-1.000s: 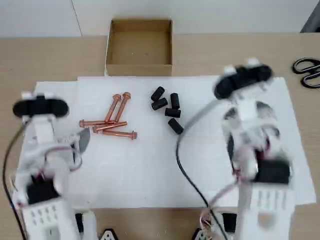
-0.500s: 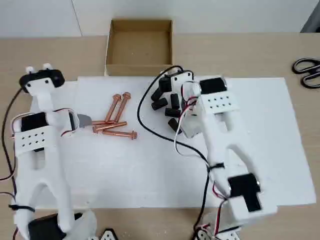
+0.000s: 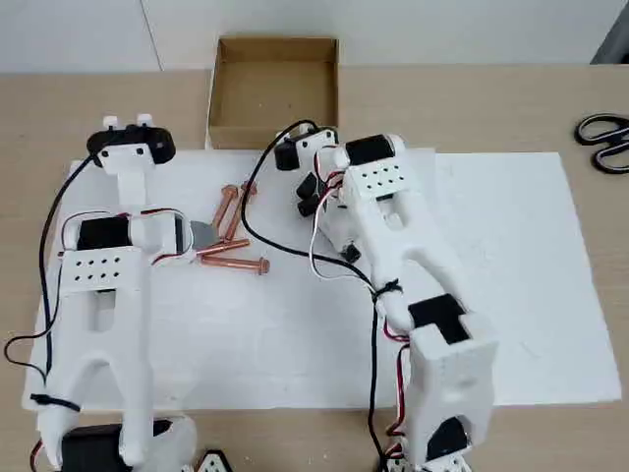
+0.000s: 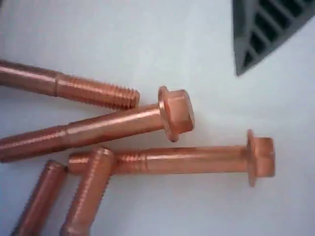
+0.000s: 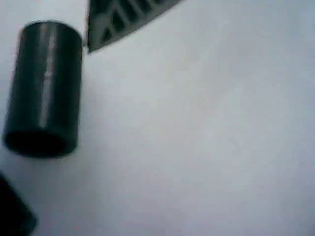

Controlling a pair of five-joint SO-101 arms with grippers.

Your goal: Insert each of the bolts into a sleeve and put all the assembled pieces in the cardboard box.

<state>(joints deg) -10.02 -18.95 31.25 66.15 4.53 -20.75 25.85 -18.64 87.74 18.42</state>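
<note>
On a light wooden tabletop, seen from above, lies a large white sheet. An open, square brown cardboard box sits at its far edge. Several copper-coloured metal bolts lie in a loose cluster left of centre on the sheet. The left gripper sits just beside them. Whether it is released or clenched cannot be told. Small black cylindrical sleeves lie near the centre, partly covered by the right arm, with the right gripper over them. Its state cannot be told either. A pair of black-handled scissors rests at the right edge of the tabletop.

In the left wrist view, five bolts lie flat on the sheet, some crossing or touching. Two show flanged hexagonal heads. A dark ribbed part of the gripper hangs nearby, apart from the bolts.

In the right wrist view, one black sleeve lies on its side on the sheet, its open end visible. A dark ribbed gripper part is just beside it.
</note>
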